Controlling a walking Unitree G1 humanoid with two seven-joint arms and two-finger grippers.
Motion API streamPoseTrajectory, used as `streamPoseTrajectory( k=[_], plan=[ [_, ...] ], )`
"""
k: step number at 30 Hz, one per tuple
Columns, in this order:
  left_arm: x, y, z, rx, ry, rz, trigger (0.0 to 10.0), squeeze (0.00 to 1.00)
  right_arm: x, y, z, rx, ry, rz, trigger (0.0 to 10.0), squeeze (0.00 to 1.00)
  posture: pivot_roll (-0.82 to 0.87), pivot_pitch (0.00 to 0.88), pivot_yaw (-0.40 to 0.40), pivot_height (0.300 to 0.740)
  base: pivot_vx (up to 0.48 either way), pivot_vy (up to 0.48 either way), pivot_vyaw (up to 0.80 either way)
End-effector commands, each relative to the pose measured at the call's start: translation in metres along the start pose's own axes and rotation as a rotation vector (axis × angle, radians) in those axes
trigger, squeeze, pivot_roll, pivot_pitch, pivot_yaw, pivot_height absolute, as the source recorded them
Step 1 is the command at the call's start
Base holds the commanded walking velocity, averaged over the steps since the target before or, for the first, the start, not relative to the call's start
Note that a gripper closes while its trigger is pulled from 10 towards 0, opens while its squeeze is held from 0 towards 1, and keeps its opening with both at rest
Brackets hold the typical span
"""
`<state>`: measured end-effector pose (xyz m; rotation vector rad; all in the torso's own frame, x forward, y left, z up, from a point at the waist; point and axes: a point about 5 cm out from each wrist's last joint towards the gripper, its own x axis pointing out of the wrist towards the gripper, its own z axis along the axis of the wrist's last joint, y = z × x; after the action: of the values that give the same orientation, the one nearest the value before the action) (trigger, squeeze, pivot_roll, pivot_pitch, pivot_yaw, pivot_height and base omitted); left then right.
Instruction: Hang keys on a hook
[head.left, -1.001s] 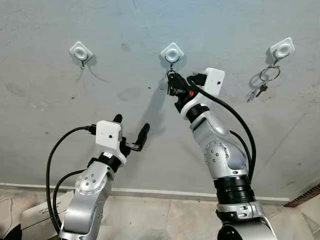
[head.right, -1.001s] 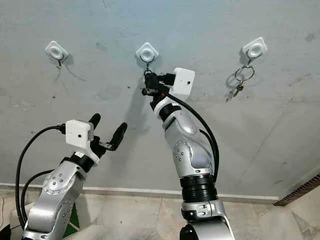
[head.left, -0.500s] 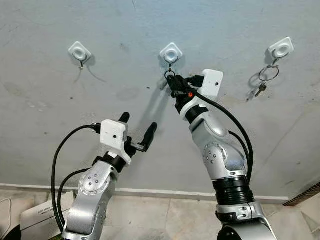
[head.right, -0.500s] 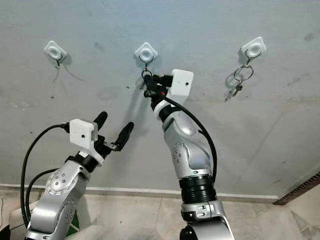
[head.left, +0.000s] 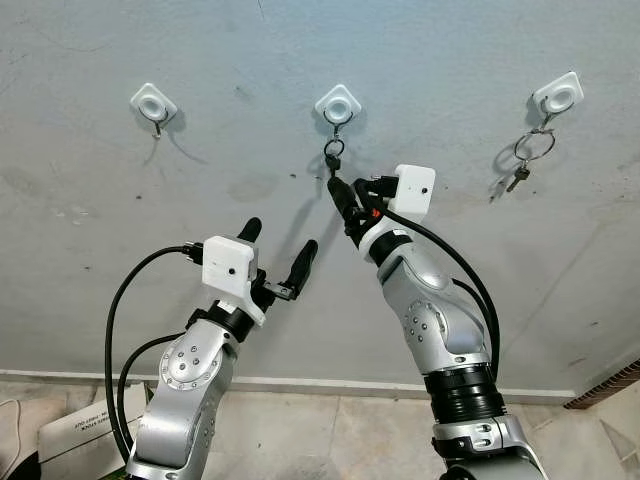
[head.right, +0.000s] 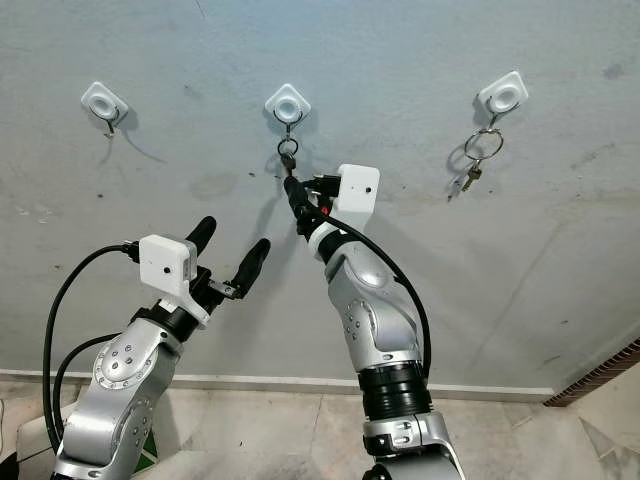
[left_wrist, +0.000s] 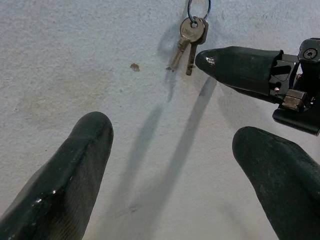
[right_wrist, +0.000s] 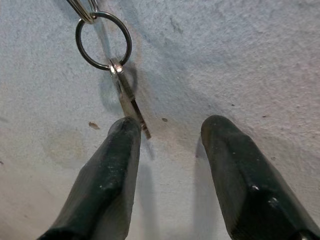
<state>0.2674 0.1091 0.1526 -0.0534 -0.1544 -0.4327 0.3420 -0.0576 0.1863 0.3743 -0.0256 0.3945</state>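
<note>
A key ring with two small keys hangs from the middle white hook on the grey wall. Just below it my right gripper is open, holding nothing. In the right wrist view the ring is on the hook's wire, and the key blade ends right beside one fingertip. My left gripper is open, lower and to the left, pointing at the wall. The left wrist view shows the keys with a right gripper finger beside them.
A bare white hook is on the left. The right hook holds another ring of keys. Tiled floor runs along the wall's foot, with a box at the bottom left.
My right gripper has opened, let go of the keys and dropped down from the middle hook; the keys now hang free. The left arm rose a little towards the wall.
</note>
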Motion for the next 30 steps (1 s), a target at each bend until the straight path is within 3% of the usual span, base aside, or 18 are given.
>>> streamPoseTrajectory(
  k=[1, 22, 23, 25, 30],
  plan=[
    [0.000, 0.001, 0.005, 0.020, -0.019, -0.008, 10.0, 0.00, 0.003, 0.007, -0.002, 0.007, 0.011, 0.016, 10.0, 1.00, 0.05, 0.081, 0.070, 0.740, 0.000, 0.000, 0.00],
    [0.000, 0.001, 0.005, 0.017, -0.019, -0.006, 10.0, 0.00, 0.003, 0.007, -0.003, 0.004, 0.011, 0.016, 10.0, 1.00, 0.05, 0.081, 0.070, 0.740, 0.000, 0.000, 0.00],
    [-0.020, 0.016, -0.008, 0.072, 0.082, 0.084, 10.0, 0.00, -0.055, -0.030, -0.002, -0.274, -0.012, -0.067, 10.0, 1.00, 0.03, 0.072, 0.080, 0.740, 0.000, 0.000, 0.00],
    [-0.032, 0.023, -0.014, 0.093, 0.137, 0.132, 10.0, 0.00, -0.087, -0.040, -0.002, -0.394, 0.005, -0.096, 10.0, 1.00, 0.03, 0.072, 0.080, 0.740, 0.000, 0.000, 0.00],
    [-0.033, 0.022, -0.015, 0.103, 0.147, 0.131, 10.0, 0.00, -0.095, -0.045, -0.004, -0.387, 0.022, -0.119, 10.0, 1.00, 0.03, 0.076, 0.085, 0.740, 0.000, 0.000, 0.00]
  ],
)
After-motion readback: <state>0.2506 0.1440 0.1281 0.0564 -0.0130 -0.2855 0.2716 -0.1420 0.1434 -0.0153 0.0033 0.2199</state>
